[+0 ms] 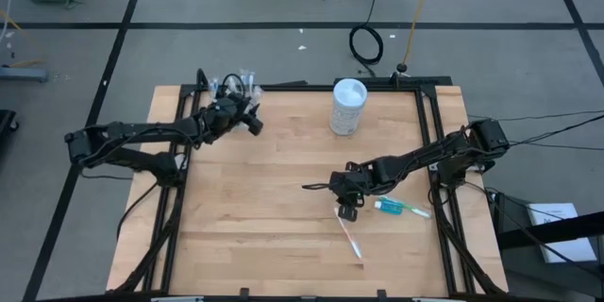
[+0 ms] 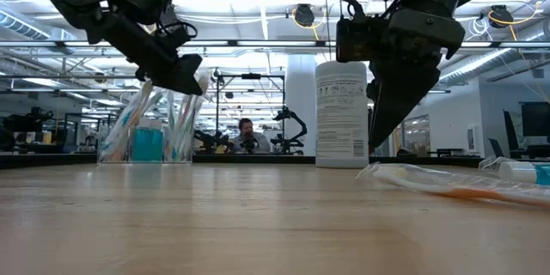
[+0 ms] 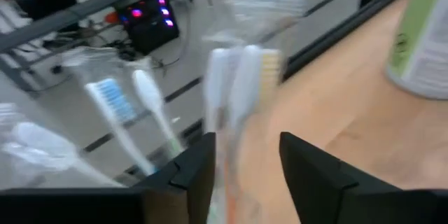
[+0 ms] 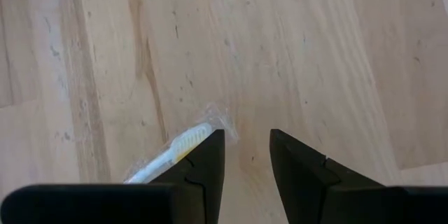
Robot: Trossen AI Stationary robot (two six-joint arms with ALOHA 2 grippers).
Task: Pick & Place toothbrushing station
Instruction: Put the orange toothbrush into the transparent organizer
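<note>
A clear plastic cup (image 2: 146, 142) stands at the table's far left (image 1: 238, 83), holding several toothbrushes and a blue toothpaste tube upright. My left gripper (image 3: 245, 175) hovers over its rim (image 2: 176, 73), open. Its fingers stand on either side of a wrapped toothbrush (image 3: 238, 84) that rises from the cup. My right gripper (image 4: 247, 161) is open and points down just above the table right of centre (image 1: 347, 209). A wrapped toothbrush (image 4: 175, 150) lies flat beside one of its fingers (image 1: 351, 238). A blue toothpaste tube (image 1: 401, 208) lies to the right.
A tall white cylindrical container (image 1: 347, 106) stands at the far middle of the table, between the two arms. Black frame rails (image 1: 429, 151) run along the table's sides. Bare wood lies in the middle and near left.
</note>
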